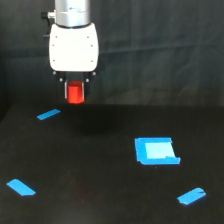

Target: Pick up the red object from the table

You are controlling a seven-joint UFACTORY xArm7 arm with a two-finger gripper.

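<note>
Exterior view: fingers (75,93) grip red obj (75,94) above table (100,170).

White-bodied arm pointing straight down, claw (75,93) raised, fingers clamped on the red object (75,94)

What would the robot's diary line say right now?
pincer: shut on red object | red object: lifted off table | step: pick-up looks done
</note>
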